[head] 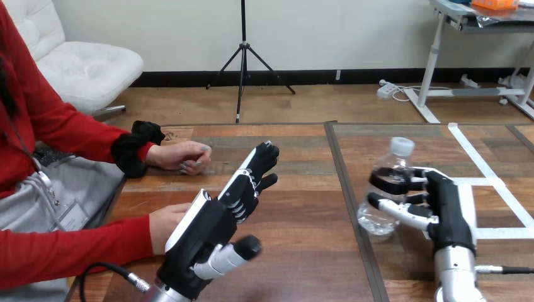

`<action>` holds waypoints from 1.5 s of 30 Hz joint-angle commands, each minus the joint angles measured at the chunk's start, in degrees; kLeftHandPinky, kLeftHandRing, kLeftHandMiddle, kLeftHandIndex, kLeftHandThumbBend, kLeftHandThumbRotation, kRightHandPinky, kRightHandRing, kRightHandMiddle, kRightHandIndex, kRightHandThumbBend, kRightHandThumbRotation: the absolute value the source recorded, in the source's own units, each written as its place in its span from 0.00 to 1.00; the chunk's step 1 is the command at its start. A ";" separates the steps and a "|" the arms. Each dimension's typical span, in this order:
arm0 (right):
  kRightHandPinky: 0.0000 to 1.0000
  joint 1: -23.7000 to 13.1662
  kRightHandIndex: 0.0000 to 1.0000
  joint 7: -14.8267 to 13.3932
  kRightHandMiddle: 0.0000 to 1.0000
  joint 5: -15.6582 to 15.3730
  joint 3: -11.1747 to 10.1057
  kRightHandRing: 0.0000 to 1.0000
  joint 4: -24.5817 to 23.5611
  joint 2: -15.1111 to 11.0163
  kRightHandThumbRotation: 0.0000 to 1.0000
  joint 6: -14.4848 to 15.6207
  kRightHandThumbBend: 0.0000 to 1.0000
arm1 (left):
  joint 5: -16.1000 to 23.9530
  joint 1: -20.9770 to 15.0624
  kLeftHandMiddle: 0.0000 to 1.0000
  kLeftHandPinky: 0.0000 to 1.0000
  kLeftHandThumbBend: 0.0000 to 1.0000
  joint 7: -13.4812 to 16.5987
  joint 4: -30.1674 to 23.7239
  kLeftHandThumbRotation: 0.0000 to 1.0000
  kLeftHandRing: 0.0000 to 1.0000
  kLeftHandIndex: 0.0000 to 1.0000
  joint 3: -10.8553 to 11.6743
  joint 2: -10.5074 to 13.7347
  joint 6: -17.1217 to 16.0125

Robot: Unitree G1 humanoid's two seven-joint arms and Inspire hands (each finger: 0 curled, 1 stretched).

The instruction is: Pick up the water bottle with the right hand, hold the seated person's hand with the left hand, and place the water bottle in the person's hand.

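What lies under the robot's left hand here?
The person's nearer hand pokes out from beneath the black-and-white left hand, over the wooden table. Its fingers are covered, so contact between the two cannot be told.

The left hand (208, 229) is black with a long white shell (187, 219) on its back; its fingers (249, 185) are banded black and white. The right hand (446, 211) is black with a white thumb (406, 215), on a silver forearm (454, 275)
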 commanded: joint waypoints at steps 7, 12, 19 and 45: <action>0.34 -0.30 0.59 0.12 0.53 -1.07 1.47 0.41 -10.36 1.02 0.00 -5.14 0.85 | 8.55 -3.80 0.99 0.88 1.00 9.58 -0.56 0.79 0.97 0.97 2.09 2.88 -6.46; 0.34 0.98 0.59 1.51 0.53 -0.74 1.66 0.41 -12.94 1.31 0.00 -5.06 0.86 | 11.91 -4.67 0.99 0.88 1.00 13.09 -0.20 0.78 0.97 0.97 2.58 4.17 -10.25; 0.34 3.13 0.59 0.87 0.53 -2.99 2.67 0.40 -17.42 1.08 0.00 -3.99 0.88 | 18.71 -4.72 1.00 0.86 1.00 19.05 -2.42 0.73 0.97 0.98 4.80 6.00 -12.78; 0.31 9.81 0.58 3.07 0.53 -4.23 3.32 0.37 -30.68 2.05 0.00 -1.36 0.91 | 33.81 0.35 0.97 0.85 1.00 32.42 -21.35 0.53 0.95 0.97 9.01 15.44 -0.47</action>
